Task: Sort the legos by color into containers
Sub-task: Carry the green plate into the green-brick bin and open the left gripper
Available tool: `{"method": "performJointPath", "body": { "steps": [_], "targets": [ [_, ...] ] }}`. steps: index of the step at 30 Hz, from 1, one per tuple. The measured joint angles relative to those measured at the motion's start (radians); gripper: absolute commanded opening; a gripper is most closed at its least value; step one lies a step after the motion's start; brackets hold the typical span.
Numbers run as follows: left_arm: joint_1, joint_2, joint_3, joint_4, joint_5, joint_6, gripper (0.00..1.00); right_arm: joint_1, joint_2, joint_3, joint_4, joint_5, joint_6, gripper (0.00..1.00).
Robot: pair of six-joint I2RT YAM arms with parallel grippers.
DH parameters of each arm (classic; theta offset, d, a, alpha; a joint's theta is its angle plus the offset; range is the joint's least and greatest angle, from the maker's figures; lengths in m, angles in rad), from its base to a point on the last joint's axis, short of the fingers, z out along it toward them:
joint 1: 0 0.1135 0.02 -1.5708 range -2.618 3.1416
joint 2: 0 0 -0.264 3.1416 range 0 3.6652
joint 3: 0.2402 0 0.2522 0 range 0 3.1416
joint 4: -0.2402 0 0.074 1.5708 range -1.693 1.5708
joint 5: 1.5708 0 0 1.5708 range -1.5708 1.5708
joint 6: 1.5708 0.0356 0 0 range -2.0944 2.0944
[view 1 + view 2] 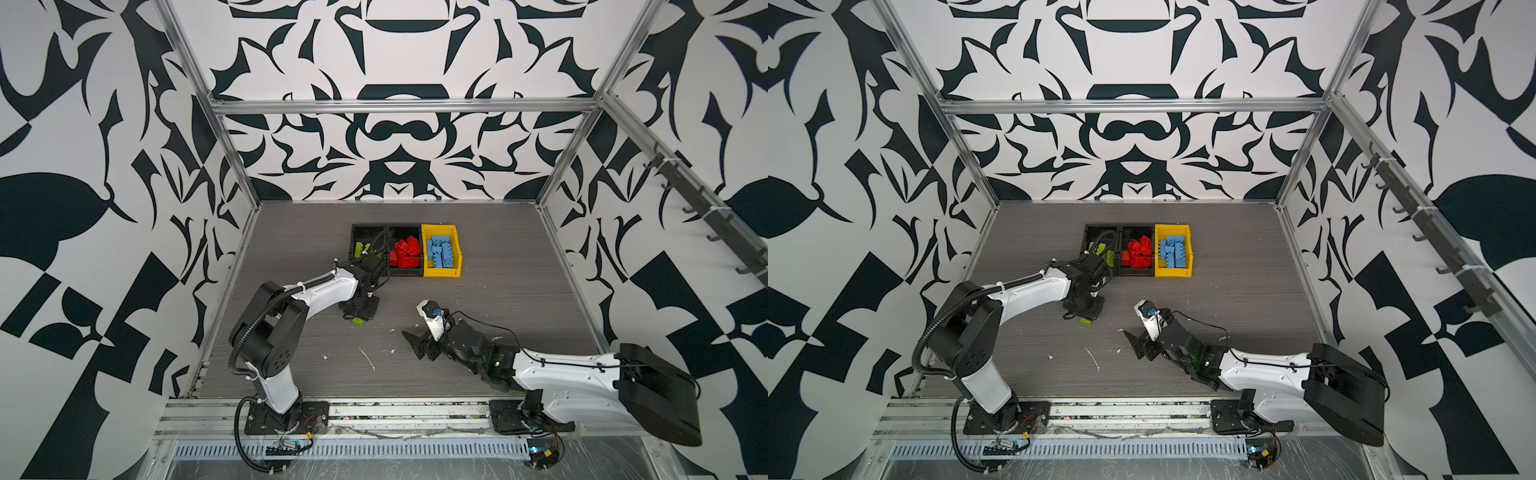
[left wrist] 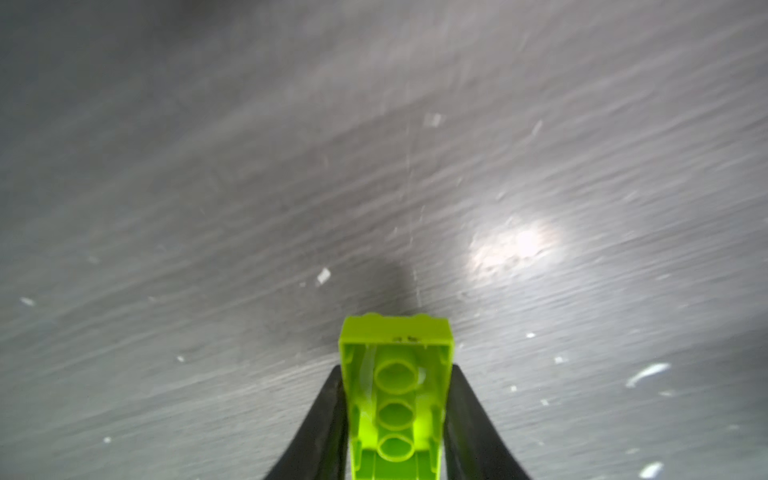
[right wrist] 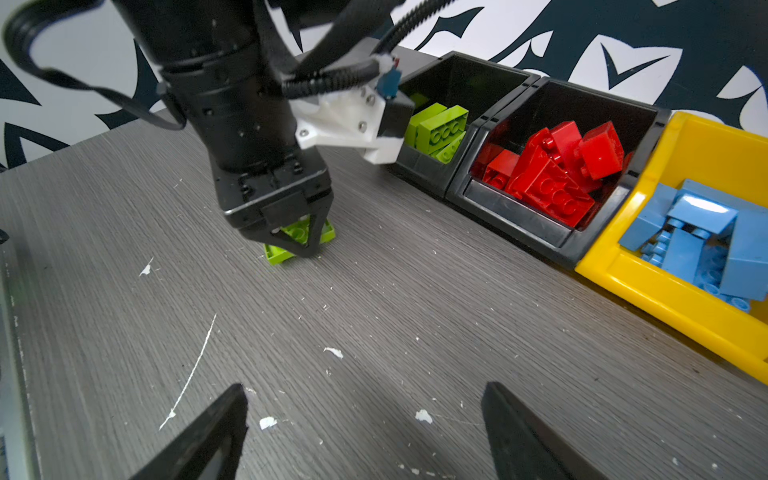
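Three bins are set in a row on the worktop (image 1: 498, 311), toward 12 o'clock from its middle, wall touching wall: the left bin (image 1: 370, 226), the middle bin (image 1: 405, 226) at its 3 o'clock, and the right bin (image 1: 441, 271) at 3 o'clock of that. A heap of bricks is held in each: the left heap (image 1: 359, 248), the middle heap (image 1: 405, 252), the right heap (image 1: 441, 251). A single brick (image 1: 357, 321) is found near the left bin, at its 6 o'clock, down at the worktop and clasped between the fingers of the left claw (image 2: 397, 372). The right claw (image 3: 365, 390) is placed at 4 o'clock of that brick, well apart from it.
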Motion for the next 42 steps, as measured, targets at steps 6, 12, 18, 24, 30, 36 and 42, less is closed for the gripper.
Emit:
{"method": "performJointPath", "body": {
  "steps": [6,12,18,24,30,36,42],
  "targets": [
    [0.035,-0.006,0.147,-0.015,-0.008,0.024,0.34,0.0,0.0,0.0,0.0,0.0,0.0,0.9],
    [0.109,0.012,0.363,-0.011,-0.022,0.055,0.34,0.0,0.014,0.012,0.0,-0.011,0.0,0.9],
    [0.171,0.123,0.526,0.05,-0.015,0.086,0.34,0.0,0.03,0.013,-0.002,-0.014,0.0,0.9],
    [0.207,0.317,0.679,0.058,0.019,0.102,0.34,0.0,0.03,0.013,-0.001,-0.014,0.0,0.9],
    [0.22,0.377,0.69,0.06,0.043,0.111,0.35,0.0,0.03,0.013,-0.002,-0.014,0.0,0.91],
    [0.225,0.39,0.695,0.08,0.078,0.111,0.56,0.0,0.03,0.013,-0.002,-0.011,-0.003,0.91],
    [0.226,0.398,0.705,0.092,0.069,0.125,0.69,0.0,0.03,0.013,-0.001,-0.006,-0.004,0.91]
  ]
}}
